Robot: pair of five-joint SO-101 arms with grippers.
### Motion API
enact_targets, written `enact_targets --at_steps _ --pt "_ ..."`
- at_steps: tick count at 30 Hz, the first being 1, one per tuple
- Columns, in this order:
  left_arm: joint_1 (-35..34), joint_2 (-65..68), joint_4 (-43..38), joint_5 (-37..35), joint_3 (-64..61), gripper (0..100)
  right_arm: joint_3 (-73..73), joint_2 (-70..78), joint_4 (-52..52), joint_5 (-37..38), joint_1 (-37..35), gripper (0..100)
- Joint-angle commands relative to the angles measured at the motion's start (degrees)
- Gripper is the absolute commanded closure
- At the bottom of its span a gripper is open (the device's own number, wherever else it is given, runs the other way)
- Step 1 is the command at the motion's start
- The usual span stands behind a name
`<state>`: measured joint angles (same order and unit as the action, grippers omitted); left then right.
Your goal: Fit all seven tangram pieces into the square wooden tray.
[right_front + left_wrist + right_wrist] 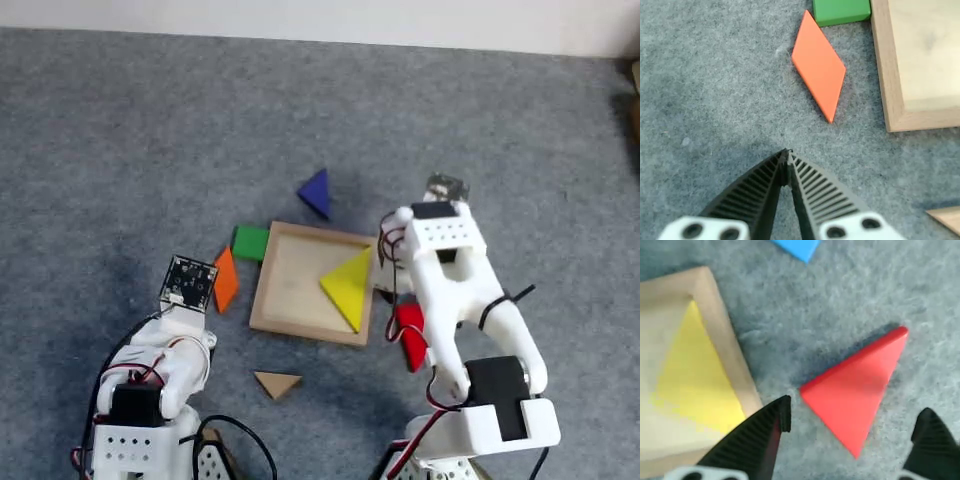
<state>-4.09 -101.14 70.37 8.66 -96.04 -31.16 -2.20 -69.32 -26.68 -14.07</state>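
The square wooden tray lies mid-table with a yellow triangle in its right half. My right gripper hangs open over a red triangle, which lies on the carpet just right of the tray, one finger on each side of it. My left gripper is shut and empty, low over the carpet short of an orange parallelogram beside the tray's left wall. A green piece touches the tray's far-left corner. A dark blue triangle lies beyond the tray, and a tan triangle lies in front of it.
A light blue piece lies on the carpet past the red triangle, near the tray's far-right corner. Grey carpet covers the table, with open room at the far left and far right. Both arm bases stand at the near edge.
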Motion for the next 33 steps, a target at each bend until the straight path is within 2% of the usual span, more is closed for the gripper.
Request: enact_targets --at_steps 1,6,14,23,28,33 --pt "-0.75 -3.03 0.35 0.44 -1.19 99 -4.18 -0.57 8.48 -0.88 0.48 62.7" --pt "-0.75 -3.03 0.35 0.44 -1.19 99 -7.69 -0.57 12.00 -0.88 0.48 63.0" --pt "-0.75 -3.03 0.35 0.44 -1.19 99 -7.96 -0.57 14.37 -0.88 2.68 74.5" --pt "-0.75 -3.03 0.35 0.44 -1.19 99 -7.52 -1.19 9.27 -0.44 2.59 74.6" --pt "-0.75 -3.03 0.35 0.44 -1.19 99 -7.43 -0.92 9.19 -0.44 1.80 72.7" --pt "-0.75 -3.03 0.35 0.44 -1.19 99 -7.43 -1.10 6.64 -0.79 -2.68 60.8"
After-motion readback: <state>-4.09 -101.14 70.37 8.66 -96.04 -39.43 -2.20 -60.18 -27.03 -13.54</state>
